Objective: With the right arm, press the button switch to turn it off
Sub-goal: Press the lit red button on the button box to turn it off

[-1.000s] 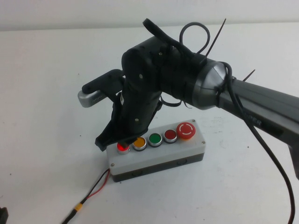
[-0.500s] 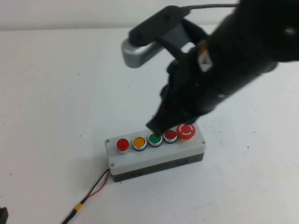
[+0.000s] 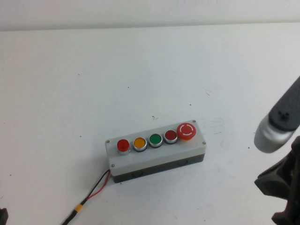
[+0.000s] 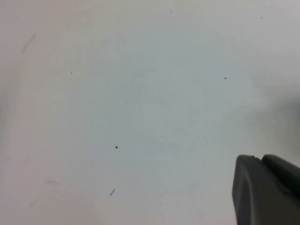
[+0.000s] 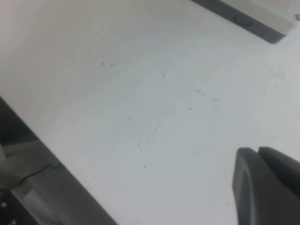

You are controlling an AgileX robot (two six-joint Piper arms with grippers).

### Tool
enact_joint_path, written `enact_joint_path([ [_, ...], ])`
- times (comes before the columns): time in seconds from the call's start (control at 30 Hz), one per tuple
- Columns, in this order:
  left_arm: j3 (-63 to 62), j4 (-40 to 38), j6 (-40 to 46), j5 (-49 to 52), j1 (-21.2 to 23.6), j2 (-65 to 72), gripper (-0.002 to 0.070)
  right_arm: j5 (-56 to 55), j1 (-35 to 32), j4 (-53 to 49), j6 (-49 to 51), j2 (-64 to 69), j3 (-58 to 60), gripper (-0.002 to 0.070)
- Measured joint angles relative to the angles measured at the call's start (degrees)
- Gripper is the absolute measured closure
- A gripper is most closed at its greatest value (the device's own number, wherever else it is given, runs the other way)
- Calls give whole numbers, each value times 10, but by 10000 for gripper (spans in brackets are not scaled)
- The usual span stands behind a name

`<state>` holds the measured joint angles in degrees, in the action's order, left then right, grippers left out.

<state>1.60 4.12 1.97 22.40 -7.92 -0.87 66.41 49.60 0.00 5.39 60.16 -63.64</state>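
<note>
While I watched, right gripper (image 5: 258, 151) at table's (image 3: 70, 70) right, fingers (image 5: 248, 187) pressed together, button switch (image 3: 156, 149) well apart on its left, left gripper (image 4: 261, 158) likewise pressed together, over table.

The switch box (image 3: 157, 159) is lying on the worktop (image 3: 70, 84), a little right of the middle and toward the near side, with its long side running left to right. Five buttons (image 3: 155, 139) are sitting in one row on its top. A cable (image 3: 96, 190) is leaving its left end toward the near-left corner. The right hand (image 3: 280, 187) is hanging at the near-right edge, well apart from the box. The left hand (image 4: 267, 190) is hovering over the worktop.
</note>
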Motion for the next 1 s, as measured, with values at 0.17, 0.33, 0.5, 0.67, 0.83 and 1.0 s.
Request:
enact_joint_path([
  [0.17, 0, 0, 0, 0, 0, 0, 677, -32, 0, -22, 0, -15, 51, 692],
  [0.33, 0, 0, 0, 0, 0, 0, 677, -184, -38, -48, 0, -53, 143, 692],
  [0.5, 0, 0, 0, 0, 0, 0, 677, -409, -180, -26, 0, -141, 317, 692],
  [0.67, 0, 0, 0, 0, 0, 0, 677, -616, -324, -6, 1, -244, 491, 692],
  [0.83, 0, 0, 0, 0, 0, 0, 677, -751, -410, 0, 2, -362, 630, 692],
  [1.0, 0, 0, 0, 0, 0, 0, 677, -741, -450, 0, 3, -461, 651, 692],
])
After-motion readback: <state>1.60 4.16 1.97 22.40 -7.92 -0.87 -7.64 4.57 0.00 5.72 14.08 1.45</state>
